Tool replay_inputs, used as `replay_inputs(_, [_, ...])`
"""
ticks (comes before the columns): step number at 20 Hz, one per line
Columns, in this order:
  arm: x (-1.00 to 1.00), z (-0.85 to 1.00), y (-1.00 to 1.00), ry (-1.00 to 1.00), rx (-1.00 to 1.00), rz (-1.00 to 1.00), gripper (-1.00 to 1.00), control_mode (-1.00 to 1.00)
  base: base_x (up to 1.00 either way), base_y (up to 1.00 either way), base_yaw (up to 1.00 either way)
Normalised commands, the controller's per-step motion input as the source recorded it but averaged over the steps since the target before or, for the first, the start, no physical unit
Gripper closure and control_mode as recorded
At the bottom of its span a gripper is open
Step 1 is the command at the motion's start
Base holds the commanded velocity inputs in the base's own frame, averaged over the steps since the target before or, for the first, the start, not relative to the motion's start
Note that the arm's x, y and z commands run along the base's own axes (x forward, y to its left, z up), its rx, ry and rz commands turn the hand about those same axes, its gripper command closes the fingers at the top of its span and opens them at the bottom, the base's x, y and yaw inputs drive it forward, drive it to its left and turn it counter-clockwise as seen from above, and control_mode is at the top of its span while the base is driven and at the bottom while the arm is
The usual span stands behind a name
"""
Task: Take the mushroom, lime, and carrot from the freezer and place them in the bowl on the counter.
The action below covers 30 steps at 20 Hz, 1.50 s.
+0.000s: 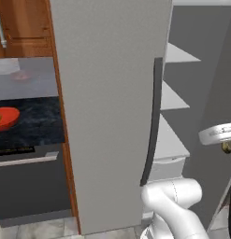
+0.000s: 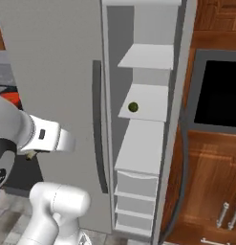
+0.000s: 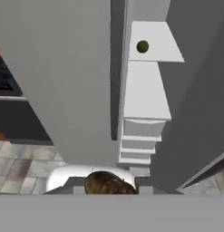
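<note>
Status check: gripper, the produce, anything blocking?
Gripper shut on mushroom. Lime on a freezer shelf. Bowl on counter, something orange inside. Open freezer door off to the right, away from the bowl.

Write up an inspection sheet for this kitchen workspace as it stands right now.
Surface: dark marbled counter to the left of the freezer, with the red-orange bowl on it.
Job's things: freezer door open, white shelves exposed; lime alone on a middle shelf; a brown lump, apparently the mushroom, sits right at the gripper in the hand view; something orange shows in the bowl, possibly the carrot, too small to confirm.
Clutter: nothing seen.
Grippers: gripper fingertips hidden behind the mushroom; it appears shut on it.
Cables: nothing seen.
Surroundings: wooden cabinets with steel handles right of the freezer, a dark dishwasher below the counter, tiled floor.
</note>
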Motion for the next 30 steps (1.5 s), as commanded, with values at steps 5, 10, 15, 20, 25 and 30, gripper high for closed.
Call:
replay_inputs(5, [0.00, 0.00, 0.00, 0.00, 0.00, 0.00, 1.00, 1.00, -0.69, 0.92, 0.00])
replay_inputs(10, [0.00, 0.00, 0.00, 0.00, 0.00, 0.00, 1.00, 1.00, -0.41, 0.99, 0.00])
replay_inputs(15, [0.00, 0.00, 0.00, 0.00, 0.00, 0.00, 1.00, 1.00, -0.19, 1.00, 0.00])
replay_inputs(20, [0.00, 0.00, 0.00, 0.00, 0.00, 0.00, 1.00, 1.00, -0.08, 1.00, 0.00])
replay_inputs(25, [0.00, 0.00, 0.00, 0.00, 0.00, 0.00, 1.00, 1.00, -0.03, 1.00, 0.00])
replay_inputs(30, [0.00, 0.00, 0.00, 0.00, 0.00, 0.00, 1.00, 1.00, -0.06, 1.00, 0.00])
